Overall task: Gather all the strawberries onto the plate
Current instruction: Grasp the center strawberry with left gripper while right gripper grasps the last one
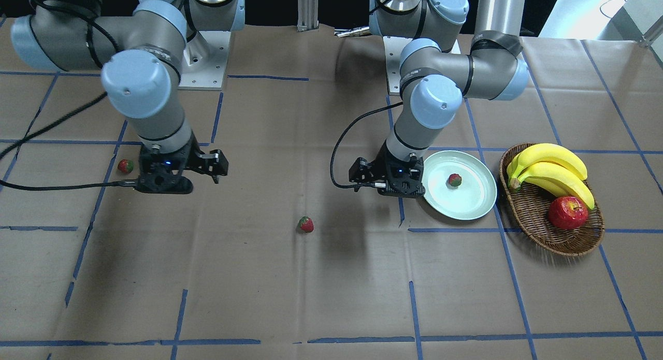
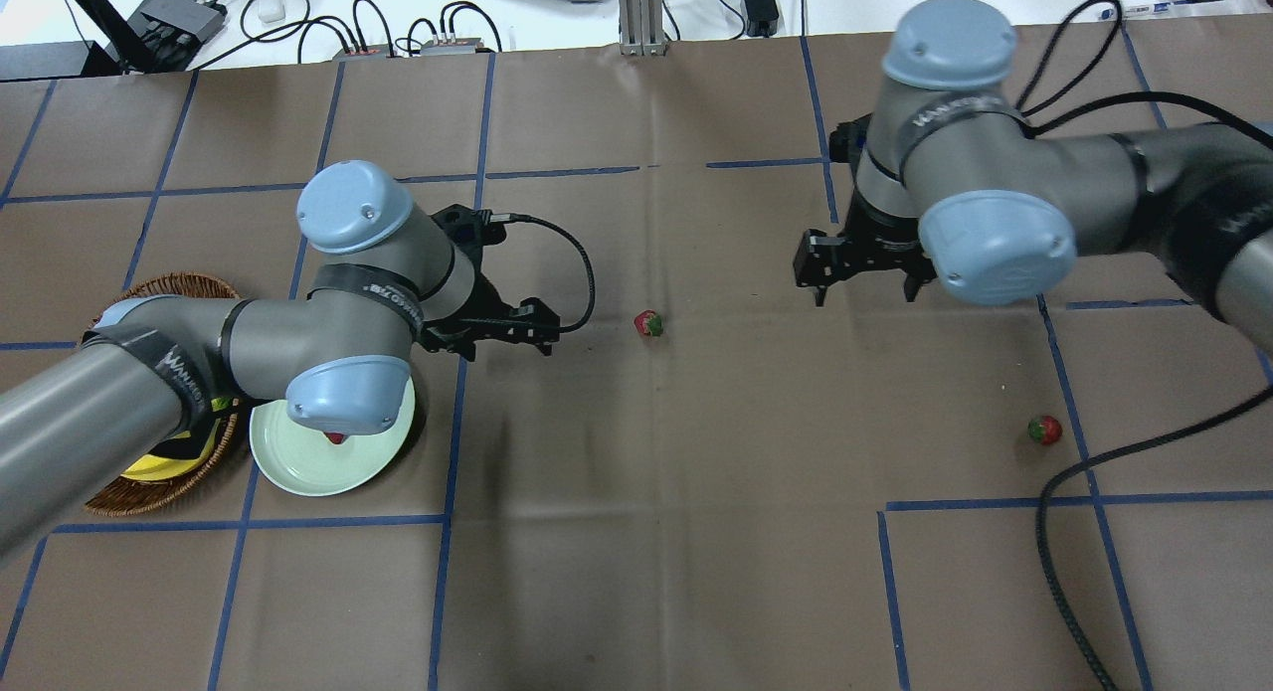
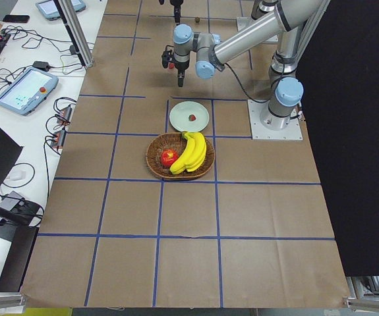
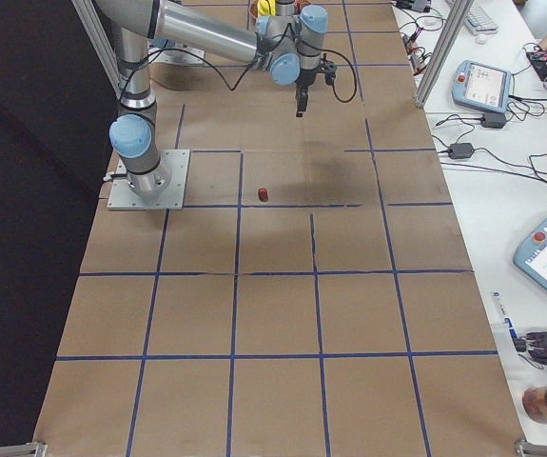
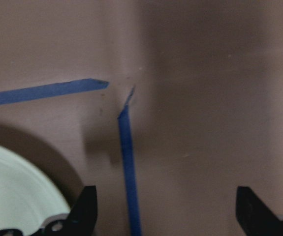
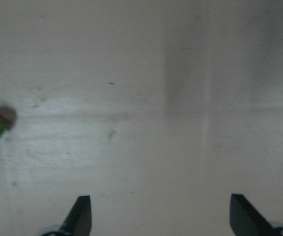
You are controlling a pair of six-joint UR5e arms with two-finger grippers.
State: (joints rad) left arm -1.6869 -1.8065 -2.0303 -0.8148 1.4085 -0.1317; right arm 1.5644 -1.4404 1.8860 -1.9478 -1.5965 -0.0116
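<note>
Overhead exterior: middle strawberry (image 2: 648,323) between left claw (image 2: 505,349), right claw (image 2: 863,295)

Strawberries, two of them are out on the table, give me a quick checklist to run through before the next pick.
1. The left claw is open and empty: ok.
2. The right claw is open and empty: ok.
3. The plate has room: ok, it holds one berry and is otherwise bare.
4. The middle berry is free to grasp: ok, nothing touches it.
5. The outer berry is free to grasp: ok, nothing touches it.
6. A claw is lined up over a berry: not ok, neither wrist view shows one between the fingers.
</note>
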